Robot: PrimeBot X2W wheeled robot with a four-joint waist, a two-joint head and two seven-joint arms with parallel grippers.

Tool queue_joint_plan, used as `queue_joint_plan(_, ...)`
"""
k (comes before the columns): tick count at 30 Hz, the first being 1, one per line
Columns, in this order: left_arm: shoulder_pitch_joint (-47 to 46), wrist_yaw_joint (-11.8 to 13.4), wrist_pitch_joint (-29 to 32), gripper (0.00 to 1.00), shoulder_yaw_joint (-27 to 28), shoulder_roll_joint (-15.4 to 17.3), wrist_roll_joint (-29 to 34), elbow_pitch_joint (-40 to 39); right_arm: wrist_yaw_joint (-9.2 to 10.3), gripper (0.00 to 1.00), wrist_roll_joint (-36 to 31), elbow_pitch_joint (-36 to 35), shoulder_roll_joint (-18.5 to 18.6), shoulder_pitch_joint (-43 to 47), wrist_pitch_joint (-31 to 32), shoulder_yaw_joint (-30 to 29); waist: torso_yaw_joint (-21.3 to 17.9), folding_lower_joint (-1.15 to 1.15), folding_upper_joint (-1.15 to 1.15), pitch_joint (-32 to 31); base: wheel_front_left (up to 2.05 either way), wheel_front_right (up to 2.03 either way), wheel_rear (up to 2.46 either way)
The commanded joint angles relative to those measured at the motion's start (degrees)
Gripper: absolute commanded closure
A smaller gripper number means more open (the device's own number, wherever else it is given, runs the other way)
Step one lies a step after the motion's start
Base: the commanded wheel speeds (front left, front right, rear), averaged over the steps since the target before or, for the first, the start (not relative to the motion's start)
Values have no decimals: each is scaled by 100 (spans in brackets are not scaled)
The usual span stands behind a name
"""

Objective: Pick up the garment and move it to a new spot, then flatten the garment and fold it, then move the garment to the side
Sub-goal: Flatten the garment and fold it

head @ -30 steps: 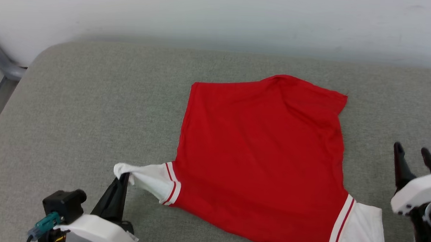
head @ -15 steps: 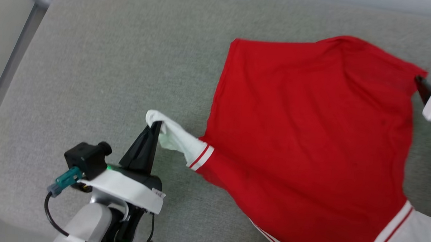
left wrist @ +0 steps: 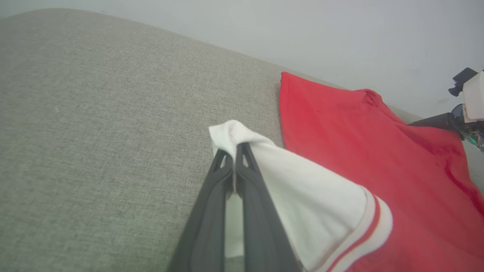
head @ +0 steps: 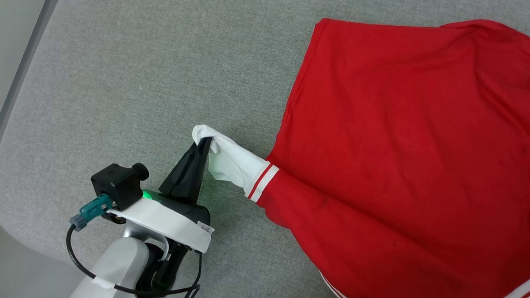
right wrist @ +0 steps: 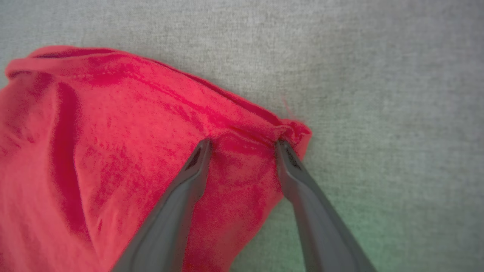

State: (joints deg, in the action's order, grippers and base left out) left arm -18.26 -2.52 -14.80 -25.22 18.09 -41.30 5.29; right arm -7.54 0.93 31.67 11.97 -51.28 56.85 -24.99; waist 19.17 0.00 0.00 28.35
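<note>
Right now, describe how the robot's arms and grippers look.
The left gripper has two long dark tapering fingers with slotted tips, on a black base with a green light, a white collar bearing a small label, a black boxy camera, a teal connector, a looping black cable and a pale grey forearm. The right gripper has dark grey tapered fingers too.

Under my left pincer (head: 205, 141) spreads a broad padded surface (head: 117, 73) covered in grey woven cloth, its corner rounded. It is set against a bare white wall (left wrist: 340, 30), with a grey metal rail (head: 23, 70) alongside. It is a plain indoor room; home or lab, I cannot tell.
</note>
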Motion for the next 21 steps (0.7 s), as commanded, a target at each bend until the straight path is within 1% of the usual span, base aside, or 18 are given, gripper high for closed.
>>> queue_joint_plan(1, -30, -19, -32, 100, 47, -19, 31, 41, 9, 100, -200, 396, -326, 618, 396, -59, -13, 0, 0, -28, 0, 0, 0)
queue_joint_plan(3, 18, -24, -37, 100, 83, -30, 63, 93, 7, 100, -202, 214, -318, 557, 332, -65, -46, 0, 0, -98, 0, 0, 0)
queue_joint_plan(5, 85, -17, -40, 100, 101, -27, 88, 138, 7, 100, -188, 6, -197, 464, 173, 1, -89, 0, 0, -207, 0, 0, 0)
queue_joint_plan(6, 85, -17, -40, 100, 101, -27, 88, 138, 7, 100, -188, 6, -197, 464, 173, 1, -89, 0, 0, -207, 0, 0, 0)
queue_joint_plan(12, 366, 90, -19, 100, 142, 87, 102, 254, 9, 100, 18, -701, 238, 505, -206, 417, -315, 0, 0, -727, 0, 0, 0)
queue_joint_plan(15, 562, 187, 30, 100, 179, 166, 69, 262, 8, 100, 225, -1117, 400, 952, -262, 613, -469, 0, 0, -1007, 0, 0, 0)
queue_joint_plan(18, 779, 301, 75, 100, 230, 254, 29, 240, 8, 100, 429, -1627, 530, 1517, -243, 653, -649, 0, 0, -1286, 0, 0, 0)
queue_joint_plan(21, 1004, 417, 136, 100, 272, 325, -23, 197, 8, 100, 639, -2171, 473, 2212, -212, 605, -846, 0, 0, -1531, 0, 0, 0)
